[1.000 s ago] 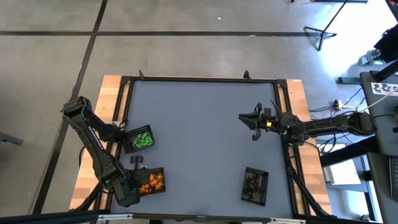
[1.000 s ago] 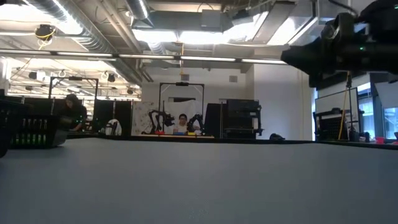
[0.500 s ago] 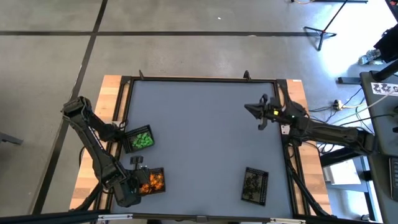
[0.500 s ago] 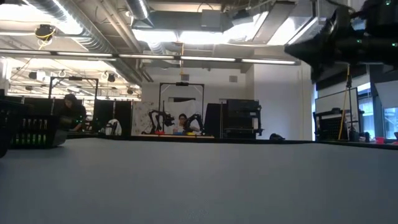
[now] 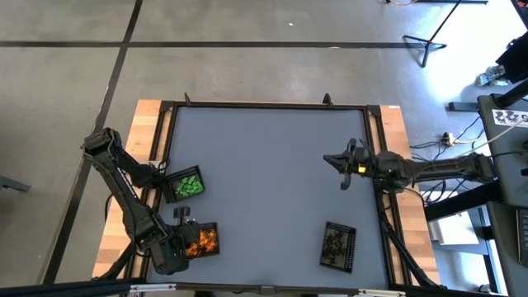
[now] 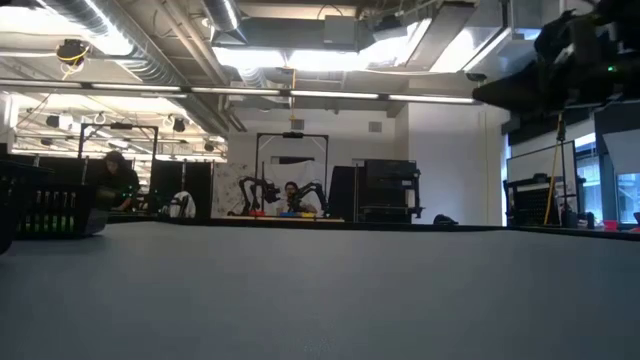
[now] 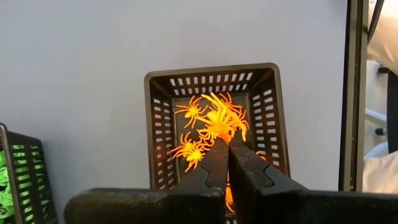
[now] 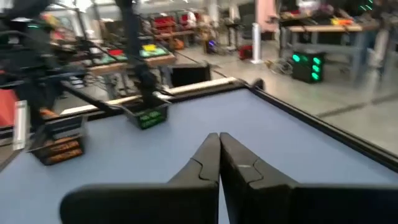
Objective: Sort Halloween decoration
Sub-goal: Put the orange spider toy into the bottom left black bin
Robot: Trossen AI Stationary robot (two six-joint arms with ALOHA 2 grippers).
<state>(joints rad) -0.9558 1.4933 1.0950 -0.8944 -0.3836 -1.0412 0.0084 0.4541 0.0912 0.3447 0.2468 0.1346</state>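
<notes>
Dark fingers of our left gripper (image 7: 225,163) are pressed flat together with an orange spider pinched between them, and they hang just above the basket of orange spiders (image 7: 211,127), which tells us this arm is parked over the bin it serves and carries a spider. Our right gripper (image 5: 345,169) is likewise closed but empty, raised above the bare grey table (image 5: 264,165) near its right edge, well apart from every basket; we judge it is held high and clear because no loose trinket lies on the tabletop for it to fetch. Moving outward, the decorations sit in three dark slotted baskets: the orange basket (image 5: 199,240) at the near left corner beneath the left gripper, the green basket (image 5: 186,185) just beyond it along the left edge, and the black basket (image 5: 337,245) near the front right. Each colour is kept to its own container, so by our reading the sorting looks finished or nearly so. The trinkets themselves are tiny plastic spiders with thin splayed legs, glossy and bright, tangled in a loose heap in the orange bin; the green ones read as a small vivid clump, and the black ones are too dark against their basket for us to make out shapes.
</notes>
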